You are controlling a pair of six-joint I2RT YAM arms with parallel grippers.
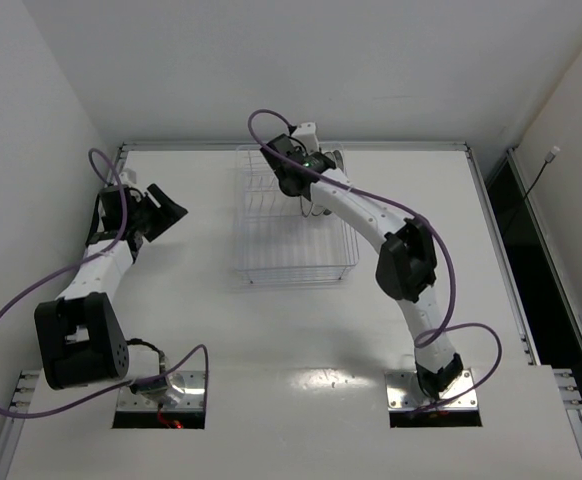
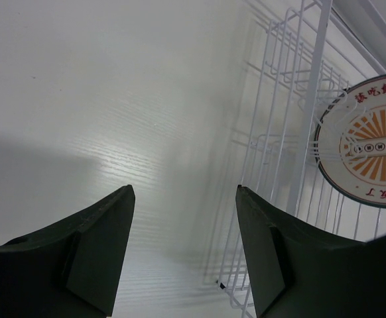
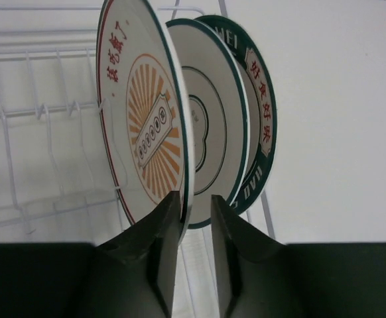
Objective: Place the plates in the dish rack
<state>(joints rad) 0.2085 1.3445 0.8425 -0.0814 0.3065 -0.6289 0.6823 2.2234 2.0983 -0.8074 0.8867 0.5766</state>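
Dish rack [image 1: 293, 235] sits mid-table toward the far edge in the top view. It is thin pale wire, rectangular and see-through, its grid shadow falling on the white table [image 1: 221, 330]. From the right, the right arm [image 1: 371, 215] arcs over the rack's far right corner, and its wrist hides whatever stands there. Well off to the rack's left, the left gripper [image 1: 169, 208] hangs over the table. Purple cables [image 1: 31, 330] loop off both arms. Left wrist view: dark matte wedge-shaped fingers [image 2: 93, 252] stand well apart with nothing between them. Below them is a glossy tabletop with faint wood grain. Rack wires run up the right side, and the sunburst plate [image 2: 372, 142] shows through them. It is upright, round and glazed white, with orange rays and red lettering. Right wrist view: three plates [image 3: 206, 79] stand on edge among the tines, packed close. The sunburst plate is in front. Behind it is the ringed plate [image 3: 216, 132], with dark concentric lines and a centre motif. The green-band plate [image 3: 262, 119] is at the back, with lettering on its band. Low in frame, the right gripper [image 3: 194, 195] straddles the sunburst plate's lower rim, jaws narrow. A sliver of background shows between the rim and the finger on the view's right — astride the plate, not clamped.
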